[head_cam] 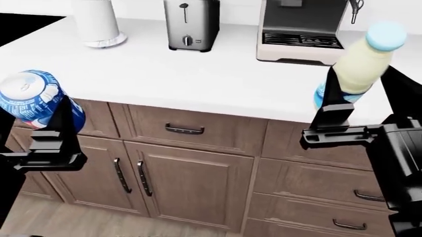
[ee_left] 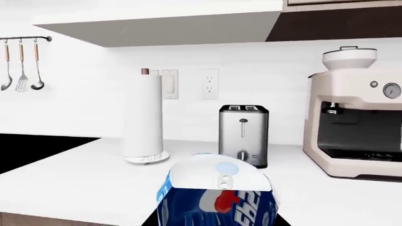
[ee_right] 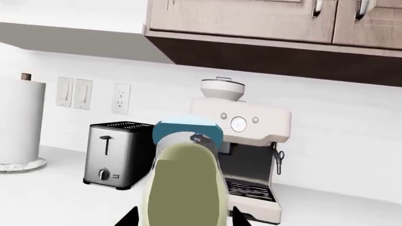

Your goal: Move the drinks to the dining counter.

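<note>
1. In the head view, the left gripper sits at about 9 o'clock, its jaws clamped on the blue soda can, which is tilted with its silver top toward the camera.
2. The can is held in the air in front of the brown lower cabinets, off the white tabletop and overlapping its front edge in the view.
3. The right gripper sits at about 3 o'clock, jaws clamped on the lower part of the cream bottle.
4. The bottle leans slightly, its light-blue cap uppermost; a strip of blue label shows beside the dark finger.
5. It hangs over the front edge of the tabletop, though whether its base touches the surface cannot be told.
6. Along the back of the tabletop stand a paper towel roll at 11 o'clock, a silver toaster at 12 and a cream coffee machine at 1.
7. The left wrist view shows the can's silver top with its pull tab and the red-white logo close to the lens.
8. That view also shows utensils hanging on a wall rail.
</note>
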Tool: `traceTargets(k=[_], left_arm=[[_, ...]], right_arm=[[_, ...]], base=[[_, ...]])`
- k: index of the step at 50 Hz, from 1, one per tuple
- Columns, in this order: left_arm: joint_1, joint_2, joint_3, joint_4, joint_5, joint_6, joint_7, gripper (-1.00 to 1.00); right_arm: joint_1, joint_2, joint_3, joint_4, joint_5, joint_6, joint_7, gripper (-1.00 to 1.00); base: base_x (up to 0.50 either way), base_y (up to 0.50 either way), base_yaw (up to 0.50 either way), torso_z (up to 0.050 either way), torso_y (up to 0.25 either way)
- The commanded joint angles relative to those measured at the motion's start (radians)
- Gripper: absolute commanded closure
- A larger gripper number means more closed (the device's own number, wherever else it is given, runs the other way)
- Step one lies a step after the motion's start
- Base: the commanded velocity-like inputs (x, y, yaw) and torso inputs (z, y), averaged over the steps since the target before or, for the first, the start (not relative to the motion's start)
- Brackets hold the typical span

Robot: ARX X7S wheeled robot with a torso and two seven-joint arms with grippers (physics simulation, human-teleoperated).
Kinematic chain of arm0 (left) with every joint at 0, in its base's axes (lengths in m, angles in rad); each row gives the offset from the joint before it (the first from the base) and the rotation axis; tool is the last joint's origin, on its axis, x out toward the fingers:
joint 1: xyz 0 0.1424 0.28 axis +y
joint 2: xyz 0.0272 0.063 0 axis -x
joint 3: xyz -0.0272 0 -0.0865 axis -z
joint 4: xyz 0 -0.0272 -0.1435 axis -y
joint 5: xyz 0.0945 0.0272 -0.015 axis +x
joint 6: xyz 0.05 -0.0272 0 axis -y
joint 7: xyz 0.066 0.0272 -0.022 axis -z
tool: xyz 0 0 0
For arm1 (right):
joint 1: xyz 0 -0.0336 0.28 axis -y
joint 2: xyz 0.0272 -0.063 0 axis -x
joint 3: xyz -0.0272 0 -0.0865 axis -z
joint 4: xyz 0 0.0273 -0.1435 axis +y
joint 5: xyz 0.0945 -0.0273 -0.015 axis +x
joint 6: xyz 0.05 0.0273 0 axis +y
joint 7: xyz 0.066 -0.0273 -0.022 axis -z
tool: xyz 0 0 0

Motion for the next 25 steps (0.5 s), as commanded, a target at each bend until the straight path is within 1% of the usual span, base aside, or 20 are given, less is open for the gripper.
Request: traceTargets(k=[1, 25], left_arm=[[-0.002, 0.000, 0.006, 0.002, 0.000, -0.008, -0.002, 1.00], [-0.004, 0.000, 0.011, -0.004, -0.009, -0.008, -0.003, 1.00]], right_arm=[[0.012, 0.003, 0.012, -0.006, -0.011, 0.012, -0.003, 1.00], [0.044, -0.011, -0.008, 0.005, -0.006, 0.031, -0.002, 1.00]], base=[[0.10, 0.02, 0.50, 0.000, 0.000], [0.10, 0.02, 0.50, 0.000, 0.001]])
